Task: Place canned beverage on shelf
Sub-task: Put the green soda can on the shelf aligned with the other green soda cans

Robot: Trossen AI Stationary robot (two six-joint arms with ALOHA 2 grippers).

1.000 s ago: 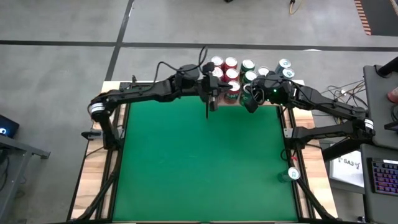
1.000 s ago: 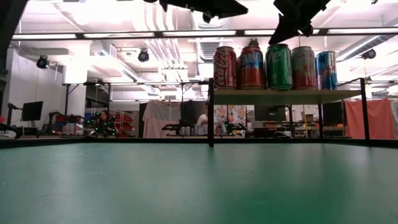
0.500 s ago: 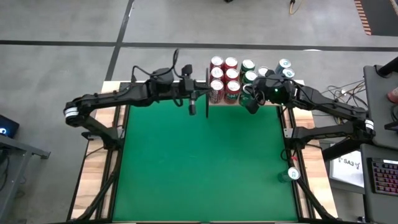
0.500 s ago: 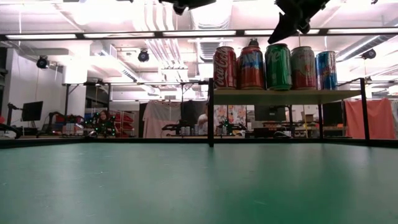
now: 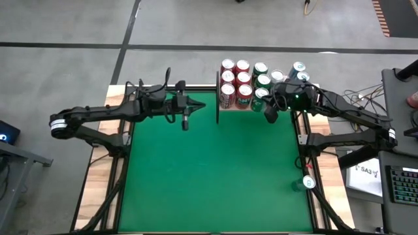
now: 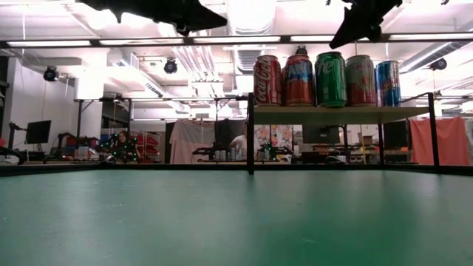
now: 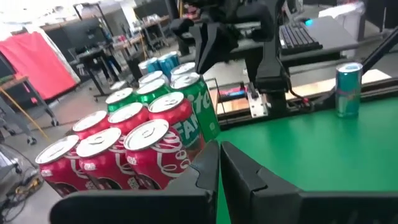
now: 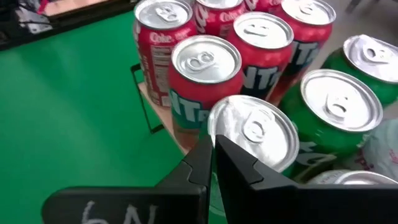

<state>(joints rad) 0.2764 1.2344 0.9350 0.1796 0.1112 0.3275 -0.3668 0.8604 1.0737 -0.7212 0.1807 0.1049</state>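
Note:
The shelf [image 6: 340,114], a light-wood board on thin black posts, stands at the table's far edge. On it stand several upright cans [image 5: 251,81], red, green and blue [image 6: 330,77]. My left gripper [image 5: 185,123] hangs shut and empty above the green tabletop, left of the shelf, and points at the cans [image 7: 149,149]. My right gripper [image 5: 269,117] is shut and empty. It slants down at the middle of the shelf's near edge, just above a green can's top [image 8: 252,130] and apart from it in the low view [image 6: 338,43].
A lone teal can [image 5: 307,184] stands upright at the table's right edge, toward the near side [image 7: 348,90]. The shelf's black post [image 6: 250,133] stands at its left end. The green tabletop [image 5: 209,176] lies open between the arms.
My left gripper has drawn back from the shelf toward the table's left edge, sinking a little and staying shut. My right gripper has edged slightly toward the right edge, still shut. The cans have kept still.

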